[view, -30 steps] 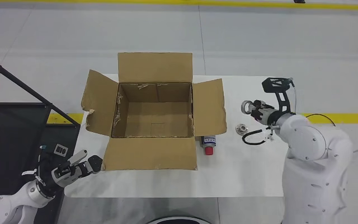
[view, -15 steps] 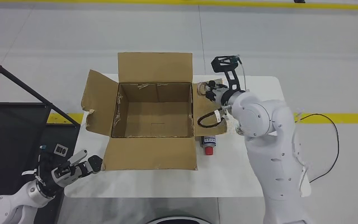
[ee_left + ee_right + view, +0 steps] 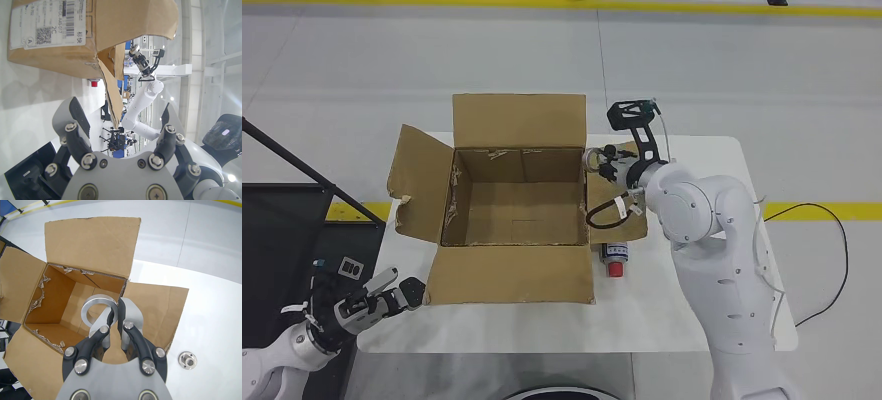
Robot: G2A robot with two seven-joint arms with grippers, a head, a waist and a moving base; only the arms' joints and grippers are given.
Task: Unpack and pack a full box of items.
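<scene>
Ring (image 3: 99,298) was pinched in right gripper (image 3: 115,311), over box (image 3: 512,215) rim at 2 o'clock, beside right flap (image 3: 614,185). Red-capped cylinder (image 3: 615,257) lay at box's 4 o'clock, metal flange (image 3: 187,360) on table past the flap. Left gripper (image 3: 121,107) sat spread wide at 8 o'clock.

The box (image 3: 517,120) was plain brown cardboard, with a white label (image 3: 43,24) printed in black bars. The ring (image 3: 100,297) and the flange (image 3: 187,358) were bare silver. A cap (image 3: 615,268) was red. The table (image 3: 642,310) was white.
</scene>
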